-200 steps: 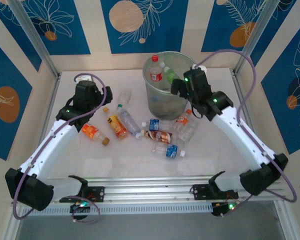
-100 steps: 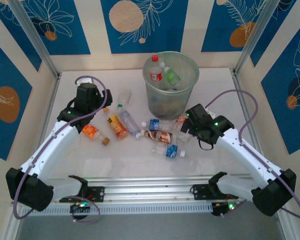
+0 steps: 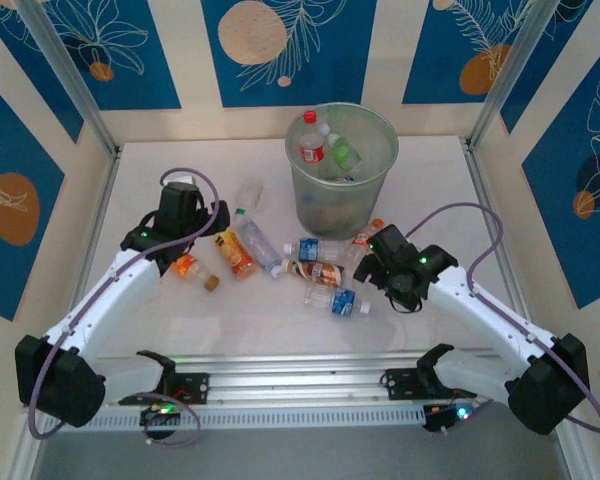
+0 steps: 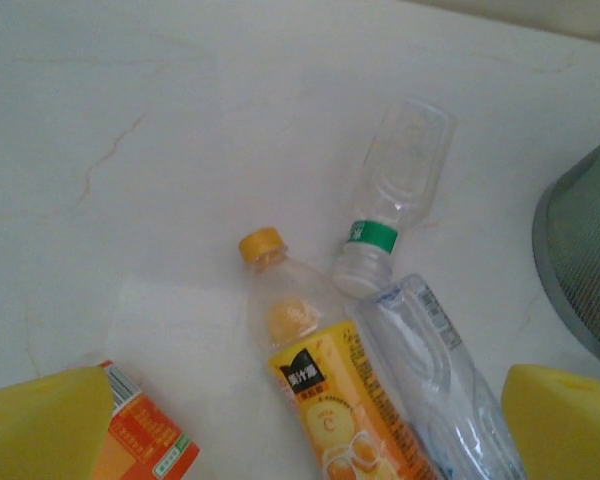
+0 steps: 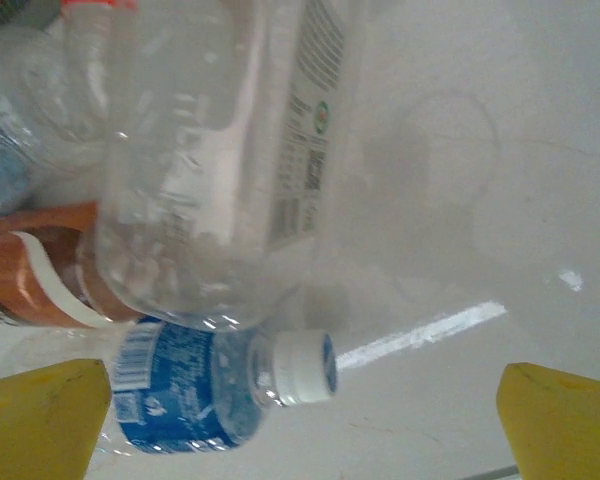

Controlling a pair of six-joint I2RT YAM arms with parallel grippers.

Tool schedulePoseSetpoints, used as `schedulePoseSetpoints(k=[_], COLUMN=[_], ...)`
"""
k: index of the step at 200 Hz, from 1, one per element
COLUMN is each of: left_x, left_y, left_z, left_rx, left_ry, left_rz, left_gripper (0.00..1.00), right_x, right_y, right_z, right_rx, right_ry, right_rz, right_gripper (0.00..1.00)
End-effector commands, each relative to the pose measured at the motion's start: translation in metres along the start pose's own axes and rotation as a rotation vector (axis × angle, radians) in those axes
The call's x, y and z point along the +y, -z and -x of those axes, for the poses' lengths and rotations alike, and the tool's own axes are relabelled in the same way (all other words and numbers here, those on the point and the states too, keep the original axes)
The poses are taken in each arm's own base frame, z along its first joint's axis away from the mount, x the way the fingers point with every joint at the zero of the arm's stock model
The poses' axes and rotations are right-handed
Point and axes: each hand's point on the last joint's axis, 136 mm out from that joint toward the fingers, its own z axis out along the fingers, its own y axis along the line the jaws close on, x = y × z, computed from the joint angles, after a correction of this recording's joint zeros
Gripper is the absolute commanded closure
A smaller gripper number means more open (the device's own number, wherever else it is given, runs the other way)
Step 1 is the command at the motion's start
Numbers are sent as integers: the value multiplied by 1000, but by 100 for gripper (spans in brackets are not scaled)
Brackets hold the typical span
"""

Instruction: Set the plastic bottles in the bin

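Change: a second before, the right arm was up by the bin [image 3: 325,200]. It had since come down to the bottles on the table [image 3: 230,320].
Meaning: it was likely going for the next one. Many bottles still lay on the table, so the job was not done.
Right gripper [image 5: 300,430]: jaws spread wide, holding nothing, over the blue-label bottle [image 5: 195,385] and the big clear bottle [image 5: 230,160].
Left gripper [image 4: 300,440]: jaws spread wide, empty, over the orange juice bottle [image 4: 330,400].
Bin: at the back of the table, with a red-label bottle [image 3: 312,150] inside.
Writing: the orange label showed a big C. The other print was too small to read.
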Motion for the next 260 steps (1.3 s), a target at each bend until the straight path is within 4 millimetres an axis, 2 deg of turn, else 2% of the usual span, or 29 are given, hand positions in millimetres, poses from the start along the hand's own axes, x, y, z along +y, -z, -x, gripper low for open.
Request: schedulePoseSetpoints(k=[1, 27, 43, 100, 118, 149, 210, 260], left_x=[-1, -3, -3, 2, 2, 3, 5, 5], left_y=[7, 4, 3, 5, 5, 5, 6, 8], left_z=[1, 1, 0, 0, 1, 2, 6, 9], left_rx=[-15, -11, -8, -14, -14, -16, -24, -33], left_ry=[21, 19, 15, 13, 13, 12, 9, 8], left_rz=[-30, -33, -31, -7, -7, 2, 18, 22], left_gripper=[0, 1, 1, 0, 1, 0, 1, 0], right_x=[21, 26, 28, 39, 40, 35, 6, -18], right_y=[3, -7, -16, -54, -63, -72, -75, -75], right_z=[28, 54, 63, 80, 80, 77, 63, 56], right_rx=[-77, -117, -109, -47, -28, -5, 18, 22], right_ry=[3, 1, -5, 3, 8, 0, -41, -78], right_rz=[29, -10, -10, 1, -9, -23, -47, -67], right_gripper=[1, 1, 0, 1, 2, 10, 30, 31])
